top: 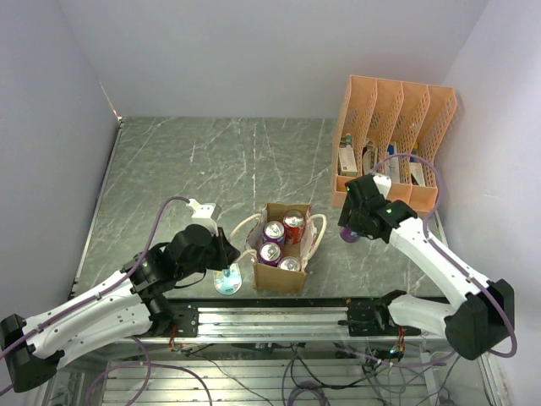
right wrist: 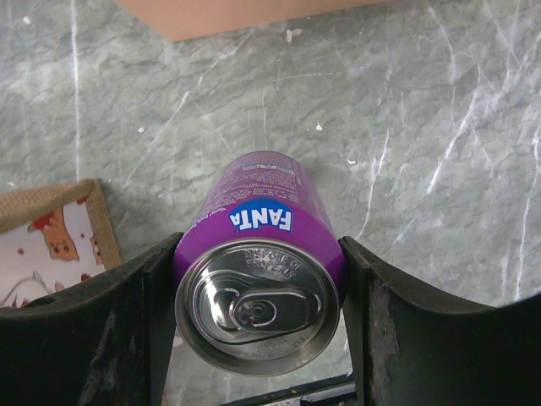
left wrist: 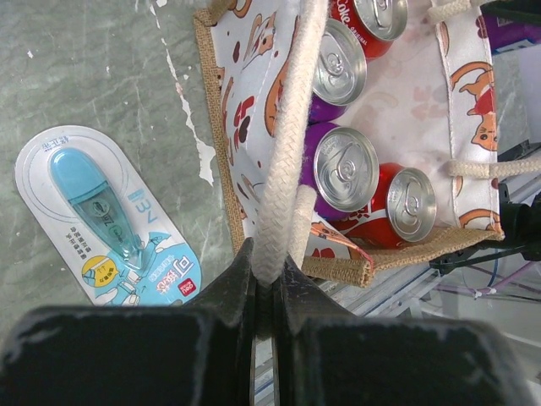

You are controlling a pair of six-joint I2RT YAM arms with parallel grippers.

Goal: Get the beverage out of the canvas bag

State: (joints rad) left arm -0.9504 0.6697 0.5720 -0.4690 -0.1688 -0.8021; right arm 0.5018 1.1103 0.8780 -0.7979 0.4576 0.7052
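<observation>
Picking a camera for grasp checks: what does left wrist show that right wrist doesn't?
Left wrist only: left pincer shut on a cream handle of the canvas bag, four upright cans inside, a correction-tape pack on the table. Right wrist only: right pincer closed on a purple Fanta can, label readable; an orange organizer edge. Both: a bag corner and the marble tabletop.

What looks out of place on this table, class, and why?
A correction-tape pack lies loose just left of the canvas bag, while other small boxed items stand in the orange organizer far right.
</observation>
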